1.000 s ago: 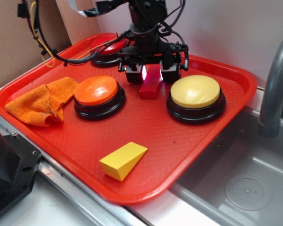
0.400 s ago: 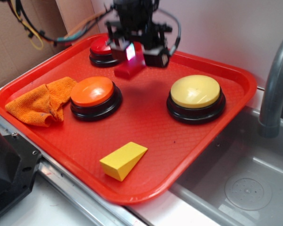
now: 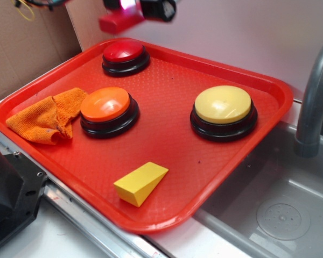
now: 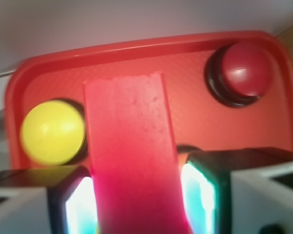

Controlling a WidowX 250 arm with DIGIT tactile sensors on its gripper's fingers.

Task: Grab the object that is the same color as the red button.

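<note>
My gripper (image 3: 130, 5) is high at the top edge of the exterior view, shut on the red block (image 3: 117, 21), which hangs tilted well above the red tray (image 3: 269, 91). In the wrist view the red block (image 4: 129, 146) fills the space between my two lit fingers (image 4: 200, 195); the gripper's midpoint (image 4: 136, 204) lies on it. The red button (image 3: 124, 52) sits at the tray's far corner, below the block; it also shows in the wrist view (image 4: 243, 69).
An orange button (image 3: 108, 105) and a yellow button (image 3: 223, 105) stand mid-tray. A yellow wedge (image 3: 140, 183) lies near the front edge. An orange cloth (image 3: 46, 115) lies at the left. A sink (image 3: 269, 209) and grey faucet (image 3: 312, 97) are at the right.
My gripper rose and moved back-left with the red block, lifting it off the tray from between the orange and yellow buttons to high above the red button.
</note>
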